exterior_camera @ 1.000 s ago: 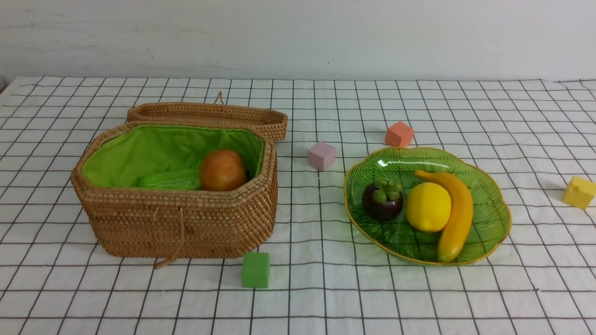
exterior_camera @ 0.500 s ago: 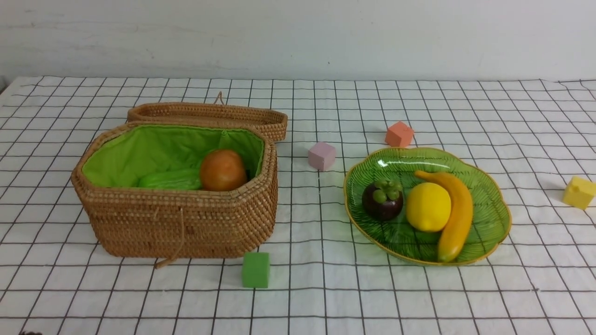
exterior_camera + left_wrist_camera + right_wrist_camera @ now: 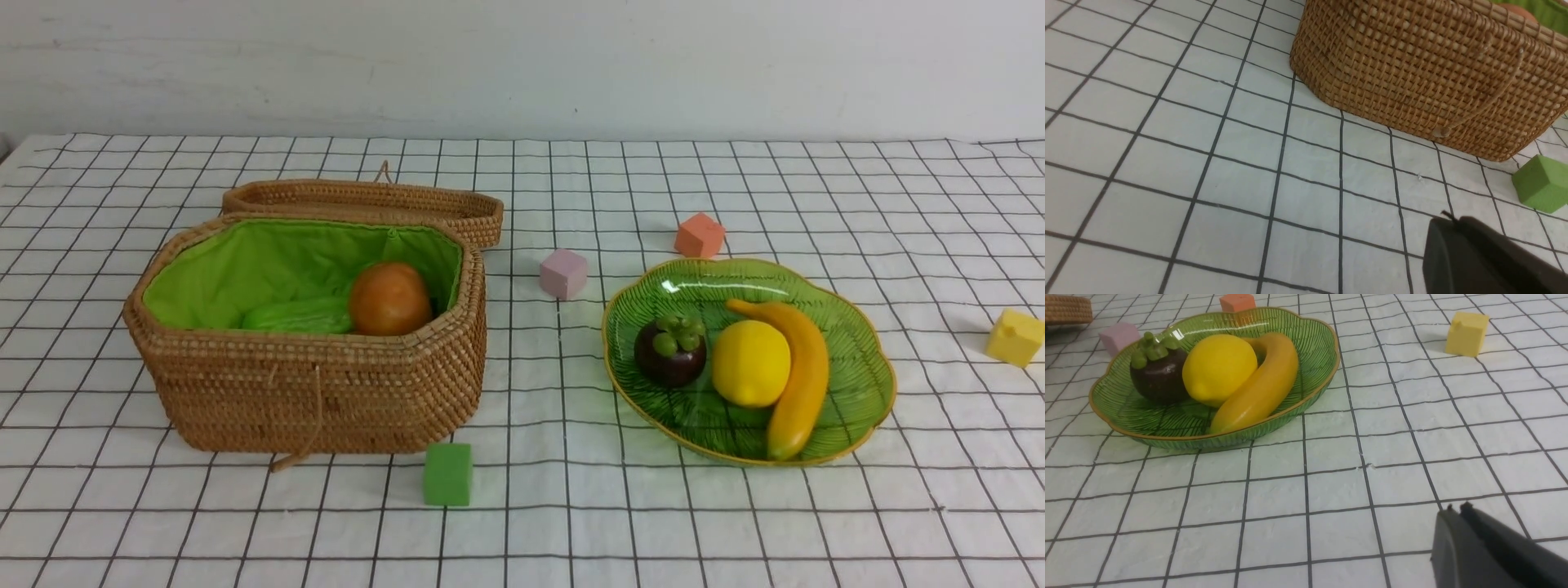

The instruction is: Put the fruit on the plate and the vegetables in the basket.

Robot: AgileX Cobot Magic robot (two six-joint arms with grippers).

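The green glass plate (image 3: pixel 857 359) (image 3: pixel 1118 404) holds the fruit: a yellow lemon (image 3: pixel 750 363) (image 3: pixel 1218 367), a banana (image 3: pixel 802 376) (image 3: pixel 1261 388) and a dark mangosteen (image 3: pixel 671 351) (image 3: pixel 1157 373). The wicker basket (image 3: pixel 326 392) (image 3: pixel 1412 73) stands on the left with its lid (image 3: pixel 367 200) open behind it. Of the vegetables I see a potato (image 3: pixel 390 299) and a light-green cucumber (image 3: pixel 298 315) in it. My left gripper (image 3: pixel 1451 218) is shut and empty near the basket's front. My right gripper (image 3: pixel 1455 508) is shut and empty, low over the cloth, nearer me than the plate.
Foam cubes lie on the checked cloth: a green cube (image 3: pixel 447 474) (image 3: pixel 1541 183) in front of the basket, a pink cube (image 3: pixel 563 273) between basket and plate, an orange cube (image 3: pixel 700 235) behind the plate, and a yellow cube (image 3: pixel 1015 337) (image 3: pixel 1466 333) at far right.
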